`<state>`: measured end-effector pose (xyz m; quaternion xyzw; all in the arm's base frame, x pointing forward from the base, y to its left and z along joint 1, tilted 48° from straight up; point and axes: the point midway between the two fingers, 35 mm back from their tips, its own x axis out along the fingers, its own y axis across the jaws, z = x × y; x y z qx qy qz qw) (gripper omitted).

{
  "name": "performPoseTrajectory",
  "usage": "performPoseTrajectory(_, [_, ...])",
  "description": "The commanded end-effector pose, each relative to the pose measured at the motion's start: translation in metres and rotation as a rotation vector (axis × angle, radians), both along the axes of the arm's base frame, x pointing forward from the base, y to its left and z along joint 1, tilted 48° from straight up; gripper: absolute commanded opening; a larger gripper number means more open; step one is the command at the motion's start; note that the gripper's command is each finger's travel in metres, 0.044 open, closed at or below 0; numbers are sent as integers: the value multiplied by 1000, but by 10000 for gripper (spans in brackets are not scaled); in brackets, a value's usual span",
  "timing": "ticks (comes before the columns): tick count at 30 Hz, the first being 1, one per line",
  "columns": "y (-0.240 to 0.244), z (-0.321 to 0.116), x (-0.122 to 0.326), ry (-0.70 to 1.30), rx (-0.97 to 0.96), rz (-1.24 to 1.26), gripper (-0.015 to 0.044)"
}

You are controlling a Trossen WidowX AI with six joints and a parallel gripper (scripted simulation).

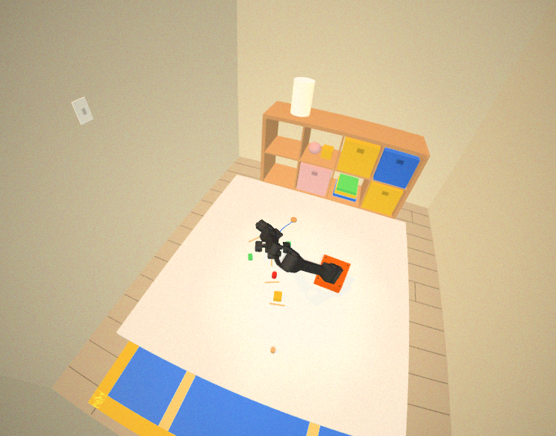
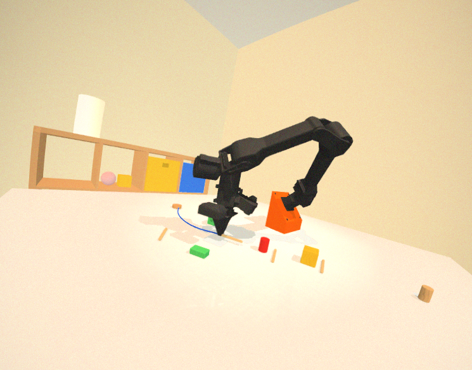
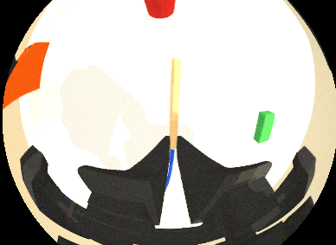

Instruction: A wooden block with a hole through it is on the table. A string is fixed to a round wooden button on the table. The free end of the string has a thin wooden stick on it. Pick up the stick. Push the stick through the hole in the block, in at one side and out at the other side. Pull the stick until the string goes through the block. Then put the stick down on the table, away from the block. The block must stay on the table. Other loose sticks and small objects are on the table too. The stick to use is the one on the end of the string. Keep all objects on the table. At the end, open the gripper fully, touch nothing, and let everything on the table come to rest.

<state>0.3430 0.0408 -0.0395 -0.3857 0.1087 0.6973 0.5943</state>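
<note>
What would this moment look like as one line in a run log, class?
gripper: shut on string-end stick | string: runs to button | threading: not done

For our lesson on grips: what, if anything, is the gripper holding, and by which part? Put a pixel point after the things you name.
The gripper (image 1: 271, 257) (image 2: 220, 234) (image 3: 173, 140) holds the thin wooden stick (image 2: 232, 239) (image 3: 176, 89) by its string end, where the blue string (image 1: 286, 226) (image 2: 192, 225) (image 3: 171, 167) begins.
</note>
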Motion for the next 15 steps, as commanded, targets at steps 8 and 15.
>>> performPoseTrajectory(8, [-12, 11, 4, -13, -8, 2, 0])
performPoseTrajectory(15, [-19, 16, 3, -13, -8, 2, 0])
